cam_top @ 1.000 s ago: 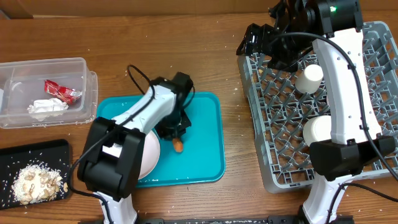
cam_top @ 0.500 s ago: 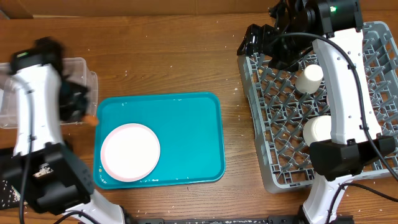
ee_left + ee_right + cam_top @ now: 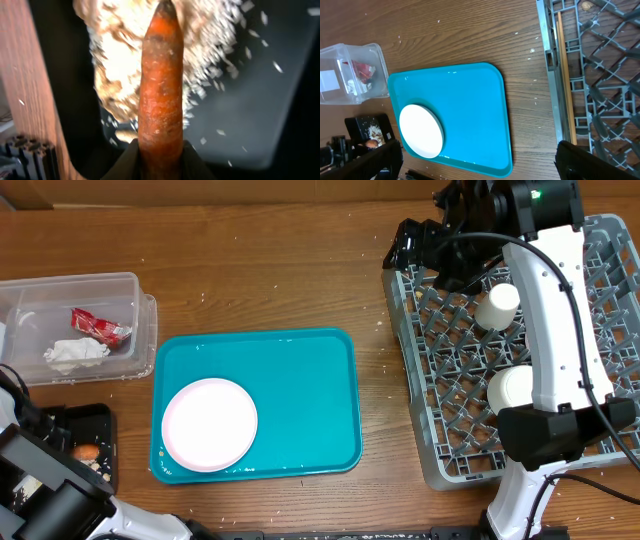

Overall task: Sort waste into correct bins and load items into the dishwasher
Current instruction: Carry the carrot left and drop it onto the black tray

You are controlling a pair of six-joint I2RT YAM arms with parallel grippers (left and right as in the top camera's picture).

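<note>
Carrot piece over rice scraps, black tray.

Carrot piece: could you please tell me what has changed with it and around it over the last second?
The left hand carried the carrot off the teal tray, leftward and toward the table's near edge. It now holds it over the rice scraps in the black tray. Unchanged: the plate on the teal tray, the contents of the tub, the right arm over the rack.
</note>
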